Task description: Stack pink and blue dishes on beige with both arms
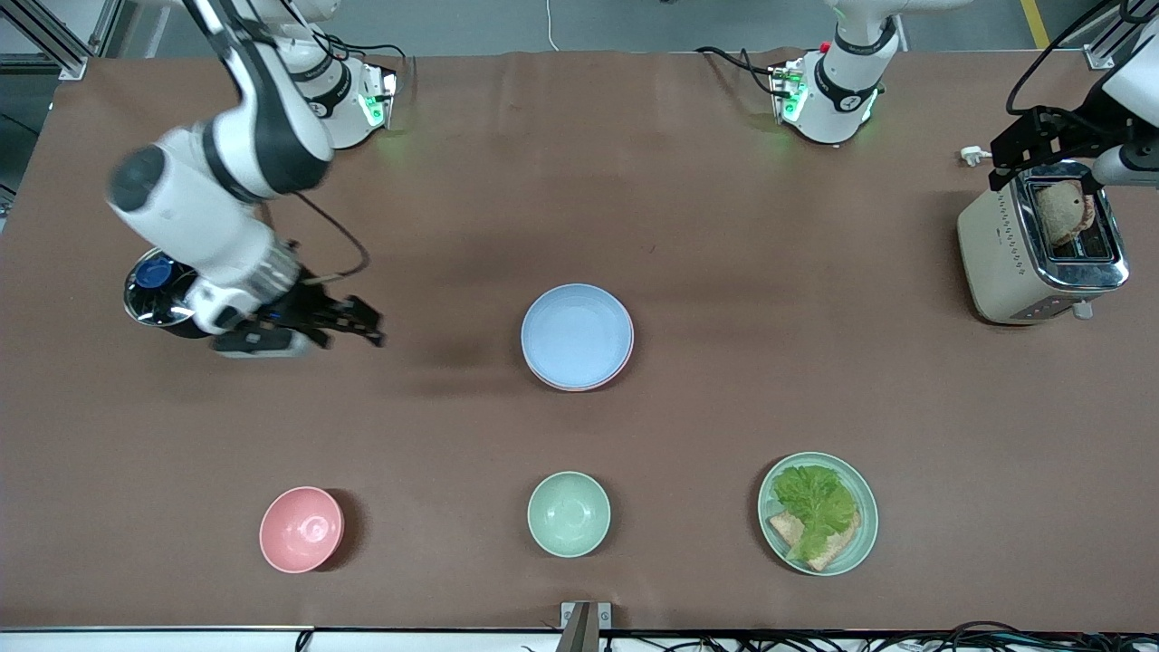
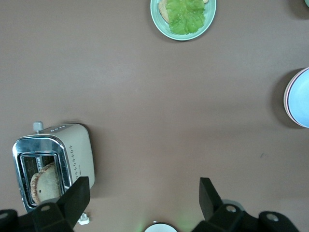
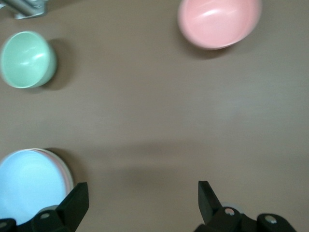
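**At centre table, a stack with blue on top**

On the brown table [image 1: 688, 226], dead centre, sits the blue plate [image 1: 577, 333], with a pink plate [image 1: 623, 365] showing as a thin rim beneath it. The beige one I cannot make out (hidden underneath, if it is there at all).

The right gripper [image 1: 371, 328] hangs over bare table at nine o'clock from the stack, fingers spread wide and empty. The left gripper [image 2: 145, 186] waits over the toaster [image 1: 1041, 249] at two o'clock, equally wide with nothing held.

My read: the stacking looks finished. The next move calls only for confirming the bottom plate and keeping both arms clear.
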Available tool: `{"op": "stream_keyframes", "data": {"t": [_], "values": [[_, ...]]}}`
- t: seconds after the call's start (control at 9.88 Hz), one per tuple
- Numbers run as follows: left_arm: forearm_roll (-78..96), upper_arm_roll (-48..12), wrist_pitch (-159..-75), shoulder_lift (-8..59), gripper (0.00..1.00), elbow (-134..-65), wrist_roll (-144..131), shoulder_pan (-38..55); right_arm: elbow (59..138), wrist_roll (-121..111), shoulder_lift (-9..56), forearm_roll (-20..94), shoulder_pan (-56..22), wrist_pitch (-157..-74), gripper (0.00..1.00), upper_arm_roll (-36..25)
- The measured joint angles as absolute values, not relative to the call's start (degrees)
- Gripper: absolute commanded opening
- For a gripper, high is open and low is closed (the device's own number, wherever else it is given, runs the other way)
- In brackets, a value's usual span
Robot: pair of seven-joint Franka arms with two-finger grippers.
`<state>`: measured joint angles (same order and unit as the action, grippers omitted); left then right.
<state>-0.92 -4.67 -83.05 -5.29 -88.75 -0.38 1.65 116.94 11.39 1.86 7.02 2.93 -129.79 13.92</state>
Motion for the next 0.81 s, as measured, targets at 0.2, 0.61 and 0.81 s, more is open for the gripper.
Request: {"op": "stream_keyframes", "data": {"t": [0.2, 0.61, 0.81], "values": [[0.9, -5.3, -83.1, -5.3, 1.0, -89.3, -2.2, 1.8, 110.5, 11.4, -0.7, 1.1, 3.1, -118.4, 1.0, 8.8], [1.1, -7.1, -83.0, -5.5, 1.0, -90.0, -4.3, 1.8, 94.8, 11.2, -0.7, -0.1, 3.2, -99.1, 1.0, 2.7], [1.1, -6.8, -83.1, -5.5, 1.0, -89.8, -4.3, 1.5, 87.1, 9.8, -0.9, -0.1, 3.2, -88.4, 1.0, 1.3]]}}
